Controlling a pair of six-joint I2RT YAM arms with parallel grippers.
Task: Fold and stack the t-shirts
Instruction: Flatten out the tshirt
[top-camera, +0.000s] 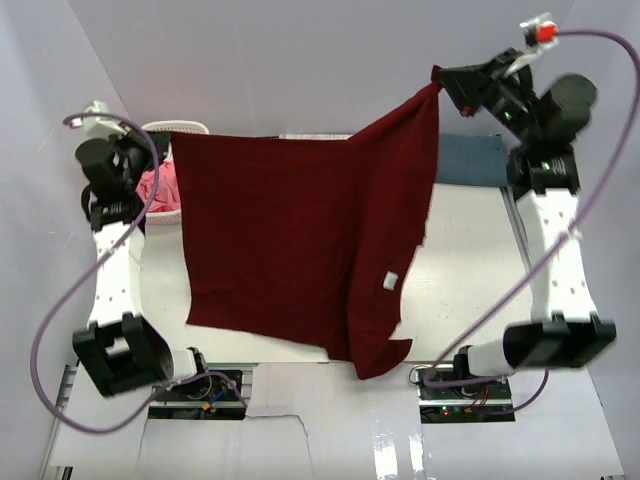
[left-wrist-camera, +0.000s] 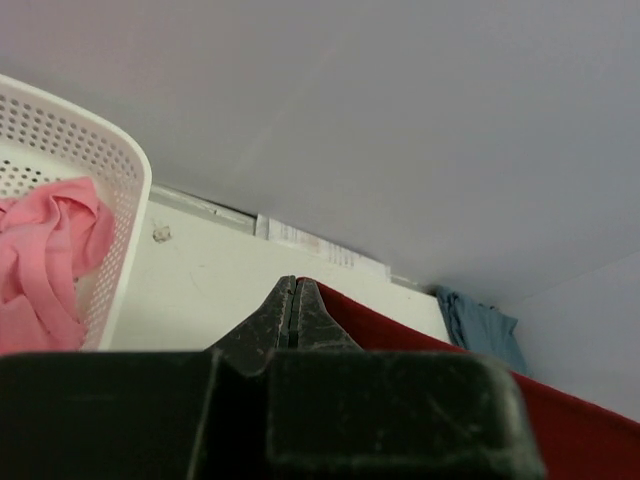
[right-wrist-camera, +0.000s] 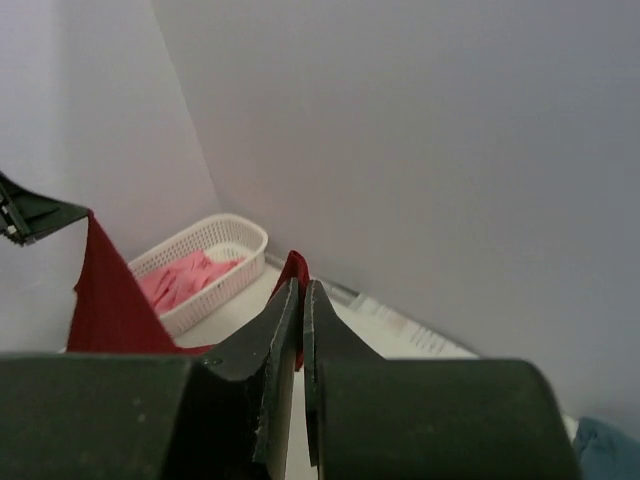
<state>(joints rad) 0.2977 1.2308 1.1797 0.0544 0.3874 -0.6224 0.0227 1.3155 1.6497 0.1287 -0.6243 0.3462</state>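
Note:
The dark maroon t-shirt (top-camera: 290, 240) hangs spread above the table, held by two upper corners. My left gripper (top-camera: 160, 142) is shut on its left corner, and in the left wrist view the cloth (left-wrist-camera: 400, 340) runs right from the closed tips (left-wrist-camera: 291, 285). My right gripper (top-camera: 441, 90) is raised higher at the back right, shut on the other corner (right-wrist-camera: 296, 266). A white label (top-camera: 390, 281) shows on the shirt's folded right part. The slate-blue t-shirt (top-camera: 470, 160) lies flat at the back right. The pink t-shirt (top-camera: 160, 186) is bunched in the basket.
A white lattice basket (left-wrist-camera: 120, 170) stands at the back left beside the left arm, also seen in the right wrist view as the basket (right-wrist-camera: 235, 238). Grey walls close in the back and sides. Purple cables (top-camera: 45, 340) loop off both arms.

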